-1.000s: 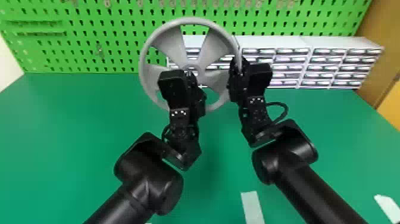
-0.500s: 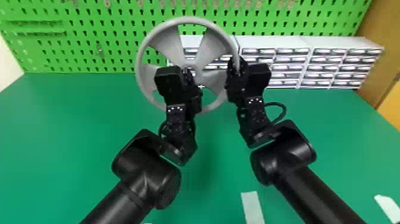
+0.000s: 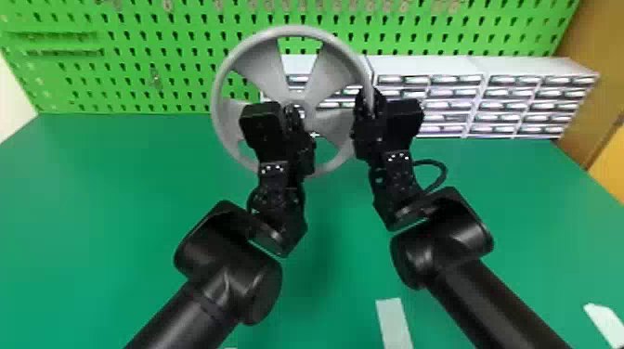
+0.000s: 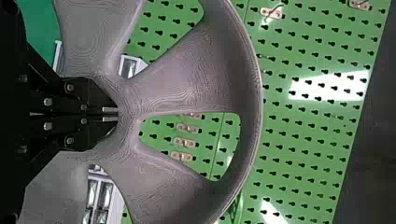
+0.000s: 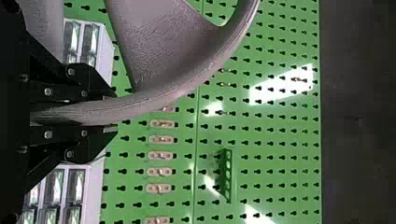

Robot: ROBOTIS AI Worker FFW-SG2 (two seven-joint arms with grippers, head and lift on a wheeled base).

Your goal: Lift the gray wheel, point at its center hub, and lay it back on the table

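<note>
Head view looks down — wrists, closer, face pegboard (image 3: 134, 93).

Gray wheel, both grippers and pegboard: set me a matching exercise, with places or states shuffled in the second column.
Column one
1. Gray wheel
2. Left gripper
3. Right gripper
4. Pegboard

Column two
A. Jaws closed on the rim
B. Green, behind everything else listed
C. Held up off the table
D. Jaws shut, at the center hub

Pairs: 1-C, 2-D, 3-A, 4-B
</note>
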